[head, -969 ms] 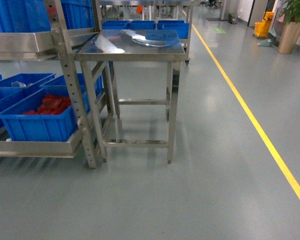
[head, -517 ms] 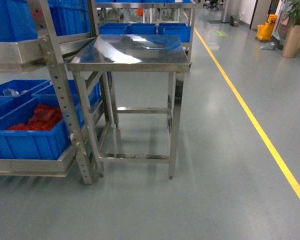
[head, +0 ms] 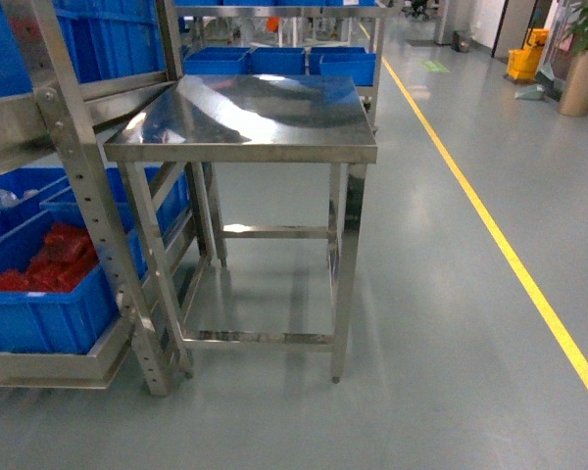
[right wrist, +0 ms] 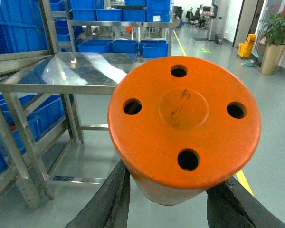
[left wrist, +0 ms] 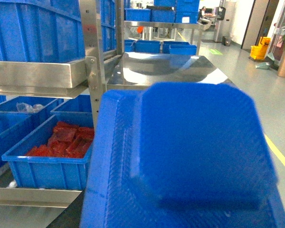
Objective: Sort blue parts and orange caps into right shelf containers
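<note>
A big blue part [left wrist: 199,147] fills the left wrist view, hanging in the air close to the camera; it hides my left gripper's fingers. My right gripper [right wrist: 173,190] is shut on an orange cap [right wrist: 183,123], a round one with several holes, black fingers [right wrist: 111,204] pressing on both sides. Neither gripper shows in the head view. The steel shelf [head: 73,166] stands at the left, with blue shelf containers [head: 39,313] on its lower tier. One container [left wrist: 47,171] holds red pieces [left wrist: 66,142].
A bare steel table [head: 245,147] stands straight ahead, beside the shelf. More blue bins [head: 274,61] sit on a rack behind it. A yellow floor line [head: 490,225] runs along the right, with a mop bucket [head: 521,61] and a plant pot [head: 580,83] far off.
The head view has come nearer: the steel table looks bigger and lower in the frame, and the shelf with its bins has slid toward the left edge.
</note>
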